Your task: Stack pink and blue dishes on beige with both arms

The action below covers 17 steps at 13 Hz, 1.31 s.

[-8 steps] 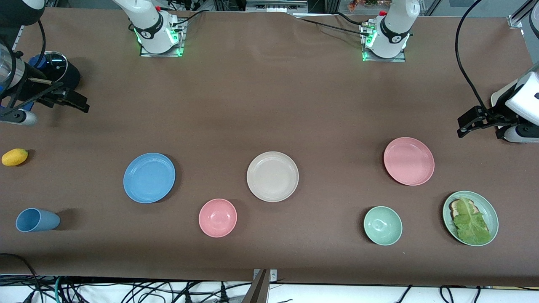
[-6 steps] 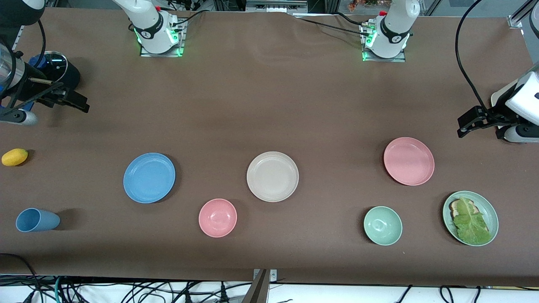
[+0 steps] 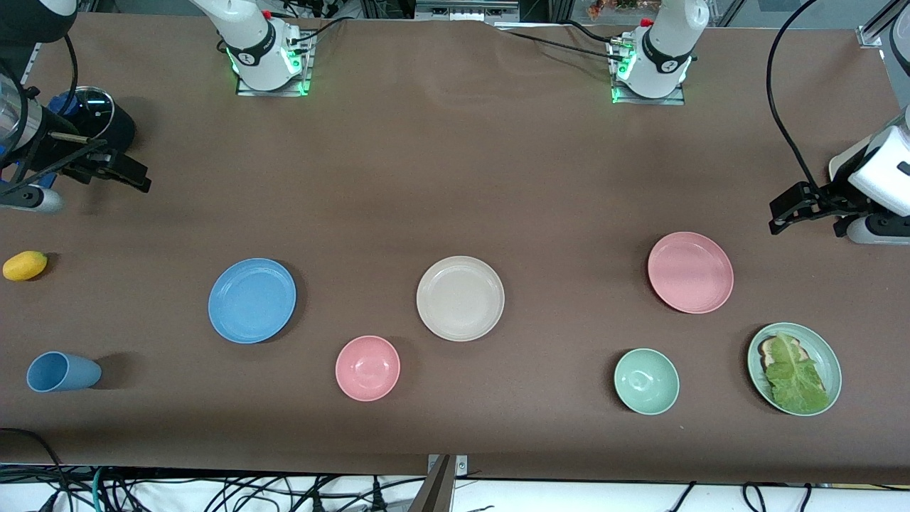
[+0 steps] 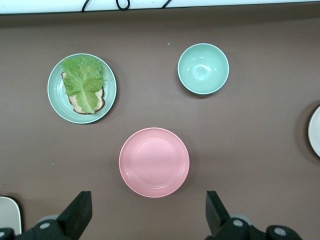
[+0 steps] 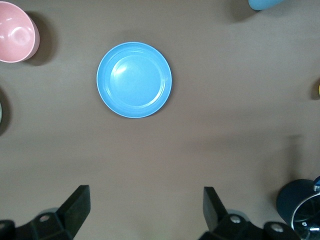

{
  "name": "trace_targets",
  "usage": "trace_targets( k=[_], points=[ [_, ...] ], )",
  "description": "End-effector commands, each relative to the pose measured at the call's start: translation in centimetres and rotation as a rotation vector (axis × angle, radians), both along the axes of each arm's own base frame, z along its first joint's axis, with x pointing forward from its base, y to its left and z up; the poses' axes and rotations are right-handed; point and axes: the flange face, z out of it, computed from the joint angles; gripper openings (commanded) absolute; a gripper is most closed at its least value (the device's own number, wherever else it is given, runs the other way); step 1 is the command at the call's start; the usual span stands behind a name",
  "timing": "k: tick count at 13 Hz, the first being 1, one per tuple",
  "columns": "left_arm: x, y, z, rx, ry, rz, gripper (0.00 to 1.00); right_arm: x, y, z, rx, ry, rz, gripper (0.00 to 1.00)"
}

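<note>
The beige plate lies at the table's middle, and its rim shows in the left wrist view. Toward the right arm's end lies the blue plate. Toward the left arm's end lies the pink plate. My left gripper hangs open and empty over bare table beside the pink plate, at the left arm's end. Over the table's other end, near a dark pot, my right gripper is also open and empty, well apart from the blue plate.
A pink bowl and a green bowl sit nearer the front camera than the plates. A pale green plate carries lettuce on bread. A blue cup, a yellow fruit and a dark lidded pot stand at the right arm's end.
The left arm's wrist and gripper have shifted very slightly. The plates and the right arm have not moved.
</note>
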Motion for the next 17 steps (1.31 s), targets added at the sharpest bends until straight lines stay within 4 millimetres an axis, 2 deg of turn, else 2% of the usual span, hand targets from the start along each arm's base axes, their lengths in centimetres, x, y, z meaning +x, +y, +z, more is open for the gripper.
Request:
trace_targets(
  k=[1, 13, 17],
  points=[
    [0.60, 0.01, 0.28, -0.006, -0.013, -0.010, 1.00, -0.23, 0.06, 0.33, -0.005, -0.010, 0.012, 1.00],
    [0.66, -0.25, 0.28, -0.004, -0.014, -0.014, 1.00, -0.20, 0.11, 0.35, -0.001, -0.013, 0.012, 1.00],
    [0.63, -0.25, 0.37, -0.004, -0.016, -0.014, 1.00, 0.26, 0.23, -0.26, 0.008, -0.007, 0.010, 1.00]
  ],
)
